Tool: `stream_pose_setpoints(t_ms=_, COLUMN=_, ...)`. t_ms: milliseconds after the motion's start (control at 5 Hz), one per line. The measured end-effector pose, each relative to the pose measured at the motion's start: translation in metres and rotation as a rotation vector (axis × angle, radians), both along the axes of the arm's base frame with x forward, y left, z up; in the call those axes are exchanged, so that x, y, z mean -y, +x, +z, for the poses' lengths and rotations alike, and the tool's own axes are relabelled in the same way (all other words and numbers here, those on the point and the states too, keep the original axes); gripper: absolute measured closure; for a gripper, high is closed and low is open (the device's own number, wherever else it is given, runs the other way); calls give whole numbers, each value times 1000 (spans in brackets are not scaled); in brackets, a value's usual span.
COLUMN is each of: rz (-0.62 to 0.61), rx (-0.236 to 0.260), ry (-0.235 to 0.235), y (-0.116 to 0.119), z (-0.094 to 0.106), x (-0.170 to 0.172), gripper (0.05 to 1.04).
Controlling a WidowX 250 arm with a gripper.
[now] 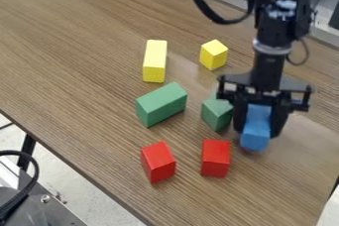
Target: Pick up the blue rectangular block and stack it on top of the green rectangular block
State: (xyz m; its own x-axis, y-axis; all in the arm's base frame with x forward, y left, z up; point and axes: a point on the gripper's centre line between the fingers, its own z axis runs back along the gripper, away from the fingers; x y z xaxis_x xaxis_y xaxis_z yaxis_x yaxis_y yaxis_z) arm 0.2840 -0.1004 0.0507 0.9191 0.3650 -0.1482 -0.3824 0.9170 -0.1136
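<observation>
A blue block is grasped between the jaws of the black gripper, which is pressed against its two sides. The block is held upright over the part of the worktop towards its lower-right edge; whether its base is touching the wood cannot be told. The arm is seen above it, reached in across the worktop's upper-right edge, with a black cable looped at its side.

Just beside the jaws, on the side towards the worktop's lower-left edge, a green block is seen, partly hidden by them; whether it is touched by them cannot be told. Farther towards that same edge, a longer green block is laid on its side, apart from the first. Towards the worktop's upper-left edge, a long yellow block and a shorter yellow block are placed well apart, the shorter one being nearer the upper-right edge. On the other side of the green blocks, two red blocks are set apart from each other: one is placed nearer the lower-left edge, the other nearer the blue block.
</observation>
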Motion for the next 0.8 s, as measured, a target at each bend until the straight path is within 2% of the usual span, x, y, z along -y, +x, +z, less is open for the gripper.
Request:
stream_pose_setpoints(t_ms=200, rz=-25, rx=85, ry=-14, y=-14, z=34, x=-6, gripper=516)
stream_pose_setpoints(t_ms=400, rz=-18, rx=203, ry=-10, y=-25, z=72, x=-34, gripper=517)
stream_pose_setpoints(t_ms=600, rz=4, rx=184, ry=89, y=-47, z=84, x=-70, gripper=517)
stream_pose_setpoints(t_ms=800, rz=22, rx=84, ry=178, y=-69, z=82, x=-111, gripper=517)
